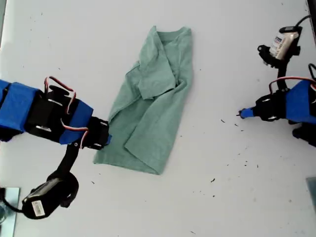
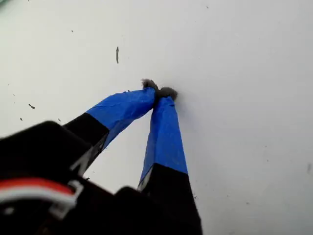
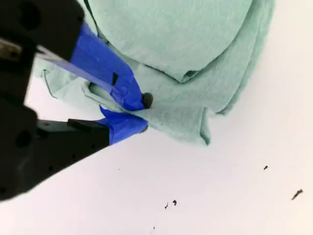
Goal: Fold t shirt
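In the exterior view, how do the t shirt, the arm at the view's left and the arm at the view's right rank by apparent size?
1. The t shirt, largest.
2. The arm at the exterior view's left, ending in my second gripper; the frame cuts it off.
3. The arm at the view's right, with my first gripper; it is also cut off.

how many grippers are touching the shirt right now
1. My second gripper, at the exterior view's left, is shut on the shirt at its lower edge. My first gripper, at the exterior view's right, is shut over bare table, well clear of the cloth.
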You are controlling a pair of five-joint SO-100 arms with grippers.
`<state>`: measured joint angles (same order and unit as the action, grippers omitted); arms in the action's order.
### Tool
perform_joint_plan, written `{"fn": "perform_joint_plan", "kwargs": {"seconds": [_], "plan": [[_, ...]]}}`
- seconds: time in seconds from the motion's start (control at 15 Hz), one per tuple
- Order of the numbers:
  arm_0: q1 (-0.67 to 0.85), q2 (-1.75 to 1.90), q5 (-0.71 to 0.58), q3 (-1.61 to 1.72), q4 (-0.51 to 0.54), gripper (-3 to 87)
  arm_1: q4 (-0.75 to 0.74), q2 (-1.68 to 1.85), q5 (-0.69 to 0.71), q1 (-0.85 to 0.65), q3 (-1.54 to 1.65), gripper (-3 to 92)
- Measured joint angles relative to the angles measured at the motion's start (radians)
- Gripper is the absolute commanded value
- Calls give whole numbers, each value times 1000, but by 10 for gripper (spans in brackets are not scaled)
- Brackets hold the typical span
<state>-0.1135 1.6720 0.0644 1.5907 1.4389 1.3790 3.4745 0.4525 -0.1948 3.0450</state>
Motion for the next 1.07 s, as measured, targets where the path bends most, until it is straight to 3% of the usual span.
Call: {"fn": "perform_joint_plan", "kwargs": {"seconds": [0.27, 0.4, 0.47, 0.53, 0.67, 0.93, 1.07], "plan": [[20, -344, -141, -485, 0, -1, 0, 0, 0, 0, 0, 19], [28, -572, -207, -672, -60, -2, 0, 0, 0, 0, 0, 19], [38, -649, -239, -695, -100, 57, 0, 0, 0, 0, 0, 19], [49, -696, -285, -699, -158, 192, 0, 0, 0, 0, 0, 19], [52, -747, -373, -709, -244, 278, 0, 0, 0, 0, 0, 19], [51, -525, -446, -693, -232, 283, 0, 0, 0, 0, 0, 19], [51, -230, -442, -643, -137, 269, 0, 0, 0, 0, 0, 19]]}}
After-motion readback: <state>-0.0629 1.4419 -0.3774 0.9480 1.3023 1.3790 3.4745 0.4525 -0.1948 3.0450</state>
